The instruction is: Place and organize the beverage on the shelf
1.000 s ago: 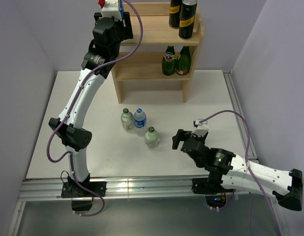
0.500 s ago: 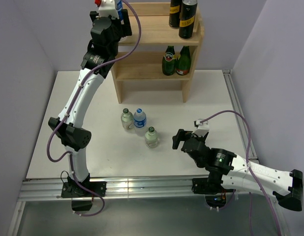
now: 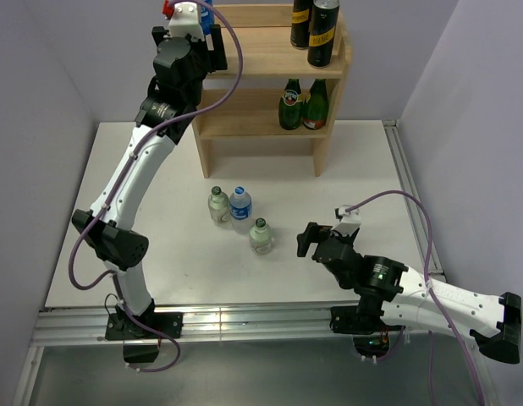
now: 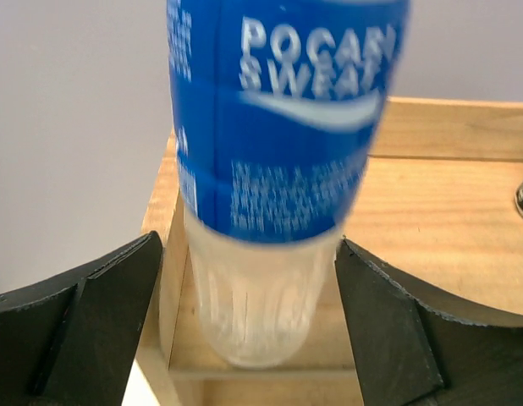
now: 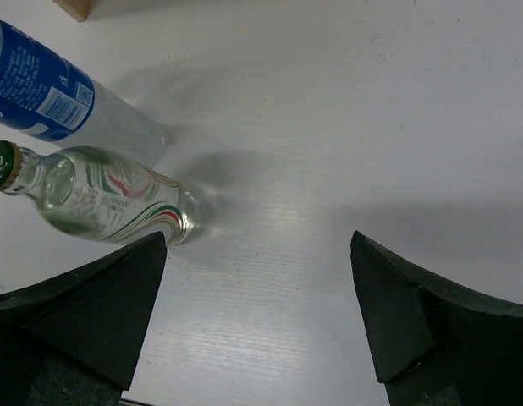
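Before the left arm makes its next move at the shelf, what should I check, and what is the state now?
1. The blue-labelled clear water bottle is at the left end of the light wooden shelf, over its top board: ok.
2. Bottle base rests flat on the board: cannot tell.
3. The left end effector holds the bottle: cannot tell; a gap shows beside one finger.
4. The dark yellow-banded cans stand apart from the bottle: ok.
5. The right end effector is open and empty over the white table: ok.
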Robot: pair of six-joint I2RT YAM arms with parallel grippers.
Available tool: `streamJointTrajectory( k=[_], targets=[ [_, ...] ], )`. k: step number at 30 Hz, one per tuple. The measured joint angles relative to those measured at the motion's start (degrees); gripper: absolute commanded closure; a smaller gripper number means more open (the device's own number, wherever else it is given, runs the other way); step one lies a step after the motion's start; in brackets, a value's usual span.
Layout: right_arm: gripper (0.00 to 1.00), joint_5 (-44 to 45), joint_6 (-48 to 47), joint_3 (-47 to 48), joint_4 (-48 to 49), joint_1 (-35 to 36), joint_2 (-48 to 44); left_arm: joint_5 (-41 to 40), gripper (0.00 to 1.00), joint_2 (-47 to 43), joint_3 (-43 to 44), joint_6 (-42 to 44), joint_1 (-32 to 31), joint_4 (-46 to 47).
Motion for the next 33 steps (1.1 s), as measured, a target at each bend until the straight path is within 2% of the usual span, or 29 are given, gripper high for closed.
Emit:
streamJointTrajectory(
  k=[15,21,25,30,33],
  targets=[
    [0.04,0.1,0.6,0.0,0.0,0.5,-1.0,-2.1,0.08,-9.2,-13.3,0.3,-2.9,-2.3],
    [0.04,0.1,0.6,-0.1,0.0,0.5,-1.2,-2.8,0.08,-17.6,-24.3,-2.0,-4.7,-7.4],
    [0.04,0.2,0.6,-0.2,0.0,0.5,-1.2,-3.5,0.02,-28.9,-35.8,-5.9,-10.5,-10.5],
    [0.04,0.3,0.6,-0.3,0.0,0.6,-1.2,-4.9,0.01,-43.5,-53.0,-14.3,-20.7,-11.2],
    [0.04,0.3,0.6,-0.3,0.0,0.6,-1.2,-6.6,0.01,-48.7,-63.0,-20.7,-27.7,-11.5]
  ],
)
